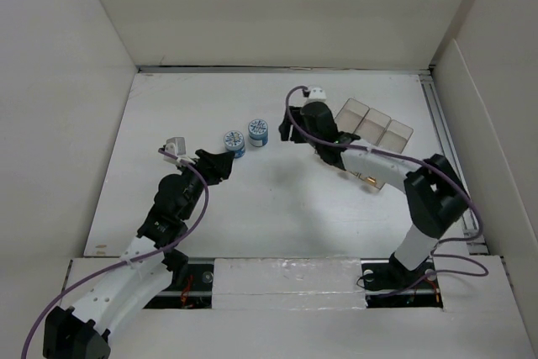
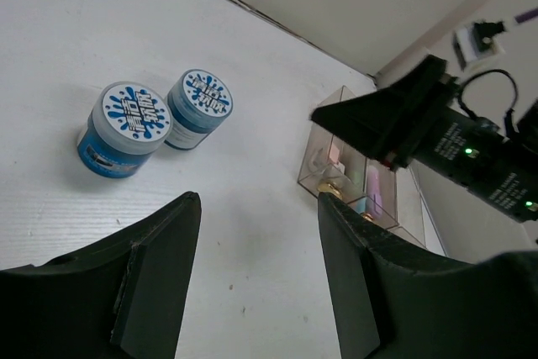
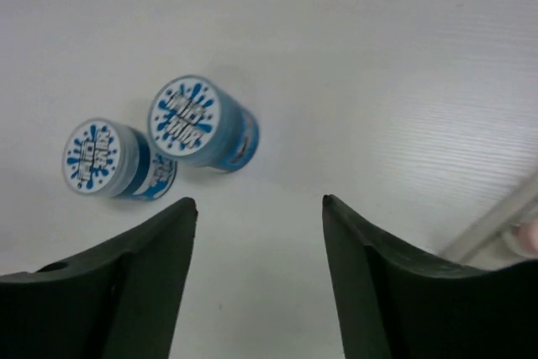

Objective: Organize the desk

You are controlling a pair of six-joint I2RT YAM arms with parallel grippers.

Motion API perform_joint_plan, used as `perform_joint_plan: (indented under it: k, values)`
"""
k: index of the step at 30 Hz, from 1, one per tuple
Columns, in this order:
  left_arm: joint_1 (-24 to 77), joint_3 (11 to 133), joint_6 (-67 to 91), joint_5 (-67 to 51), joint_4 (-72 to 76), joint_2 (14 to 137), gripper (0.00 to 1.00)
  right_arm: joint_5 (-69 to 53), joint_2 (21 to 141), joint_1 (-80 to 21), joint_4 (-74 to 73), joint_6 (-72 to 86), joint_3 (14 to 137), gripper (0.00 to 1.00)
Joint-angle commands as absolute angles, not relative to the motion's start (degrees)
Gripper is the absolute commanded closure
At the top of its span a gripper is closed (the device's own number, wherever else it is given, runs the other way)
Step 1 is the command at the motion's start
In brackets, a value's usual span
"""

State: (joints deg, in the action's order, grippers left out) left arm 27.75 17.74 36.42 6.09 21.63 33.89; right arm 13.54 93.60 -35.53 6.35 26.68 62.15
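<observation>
I see left gripper [image 1: 225,160] high over desk [image 1: 277,208], mid-left, jaws wide, nothing between them. Two blue jars with splash-print lids just past its tips: left jar [image 1: 234,142], right jar [image 1: 258,131], side by side. Right gripper [image 1: 287,131] just right of jars, jaws apart, empty. Clear three-compartment tray [image 1: 374,128] far right on desk

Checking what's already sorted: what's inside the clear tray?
Through the wall of the clear tray, small pinkish, shiny shapes show, too blurred to name. From above, its three compartments look pale with a shiny gold item at the near end, and the right arm crosses its middle.
</observation>
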Motion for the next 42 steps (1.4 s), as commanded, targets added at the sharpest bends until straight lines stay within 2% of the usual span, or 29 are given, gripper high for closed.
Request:
perform_joint_plan:
  k: [1, 3, 7, 18, 23, 29, 30, 33, 35, 36, 37, 40, 42]
  values:
    - [27.95, 20.12, 35.68, 6.33, 24.0, 33.05, 0.46, 10.55, 100.71, -38.75, 3.52, 21.98, 67.93, 0.32]
    - [27.95, 20.04, 35.77, 6.33, 23.91, 32.35, 0.46, 8.88, 104.22, -40.51, 2.81, 21.19, 70.31, 0.21]
    - [27.95, 19.77, 36.12, 7.29, 23.39, 31.29, 0.47, 7.82, 108.53, -42.62, 2.29, 19.95, 73.73, 0.12]
    - [27.95, 15.12, 37.7, 11.95, 23.2, 17.5, 0.48, 11.42, 121.11, -43.68, -3.43, 18.81, 87.79, 0.11]
    - [27.95, 15.56, 37.71, 10.72, 23.38, 18.72, 0.48, 17.66, 124.89, -43.68, -2.12, 19.6, 94.11, 0.13]
    - [27.95, 17.14, 37.0, 8.7, 23.9, 23.9, 0.48, 18.73, 129.02, -42.1, -0.62, 22.41, 98.79, 0.17]
    - [27.95, 17.14, 37.0, 8.35, 23.99, 25.04, 0.48, 18.11, 128.94, -42.1, 2.26, 22.41, 98.7, 0.31]
    - [27.95, 17.75, 36.74, 7.82, 24.08, 26.36, 0.48, 17.31, 127.01, -42.1, 5.79, 23.46, 97.91, 0.66]
    - [27.95, 17.67, 36.56, 7.91, 24.34, 26.63, 0.48, 19.41, 122.71, -42.1, 8.33, 24.78, 94.85, 0.7]
    - [27.95, 17.75, 36.48, 7.91, 24.26, 26.72, 0.48, 19.68, 120.52, -42.1, 9.92, 24.96, 93.09, 0.71]
    - [27.95, 17.58, 36.47, 7.48, 24.61, 26.72, 0.48, 19.86, 113.28, -42.1, 13.32, 25.66, 86.72, 0.71]
    - [27.95, 17.4, 36.47, 7.29, 25.14, 27.16, 0.48, 19.34, 107.87, -40.88, 14.94, 26.28, 82.37, 0.7]
    - [27.95, 17.84, 36.39, 6.6, 25.14, 28.12, 0.48, 20.56, 96.48, -39.56, 16.68, 27.77, 69.35, 0.71]
